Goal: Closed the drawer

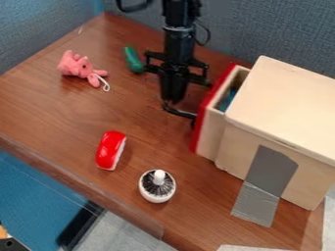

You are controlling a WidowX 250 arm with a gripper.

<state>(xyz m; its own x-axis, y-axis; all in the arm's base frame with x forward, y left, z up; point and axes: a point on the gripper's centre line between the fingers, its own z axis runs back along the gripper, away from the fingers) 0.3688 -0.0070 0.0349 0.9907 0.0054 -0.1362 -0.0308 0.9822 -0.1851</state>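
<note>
Sitting part-open in camera view: drawer [210,110], 3 o'clock of gripper [180,112]; can't tell if jaws are open. Off-centre push toward 4 could skew, jam drawer, or shift box [288,108]. Wall [281,29] near 1; table [59,117] edge at 7; retreat room toward 9.
</note>
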